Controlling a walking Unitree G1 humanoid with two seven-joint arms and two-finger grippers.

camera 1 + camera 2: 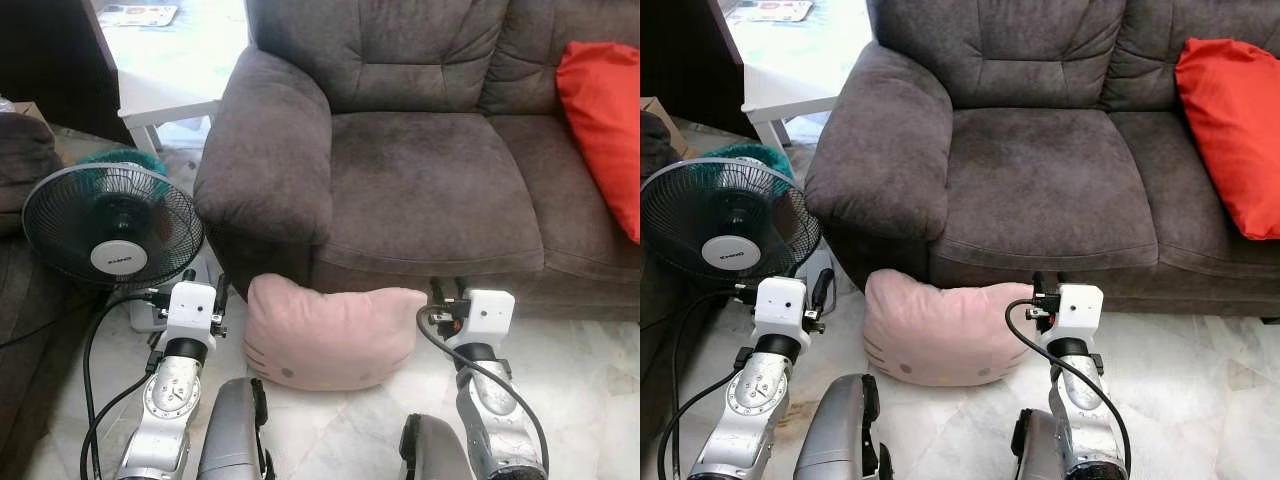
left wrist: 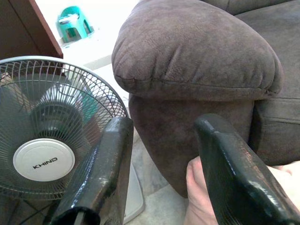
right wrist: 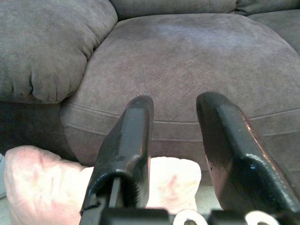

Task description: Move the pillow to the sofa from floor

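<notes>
Nothing of the move is done yet: the pink pillow (image 1: 330,335) lies on the floor (image 1: 580,370), its back against the foot of the sofa (image 1: 430,180), and neither arm has hold of it. The left tool (image 2: 161,164) sits beside the pillow's left end with its two black fingers spread apart and nothing between them; one pink corner shows just under the far finger. The right tool (image 3: 176,140) stands at the pillow's right end, fingers likewise parted and empty, aimed over the pillow toward the seat cushion. From the head views the fingertips are mostly hidden behind the white wrist blocks, so whether either one touches the fabric is hard to say; it looks as if they are just short of it.

What is left, as I judge it, is the whole job: closing in from both ends, squeezing the pillow, lifting it and setting it on the seat cushion straight ahead.

Counting outward: two tools, one pink pillow, one standing fan (image 1: 105,225) at the left by the armrest, one brown sofa, one red cushion (image 1: 605,130) on its right seat.
</notes>
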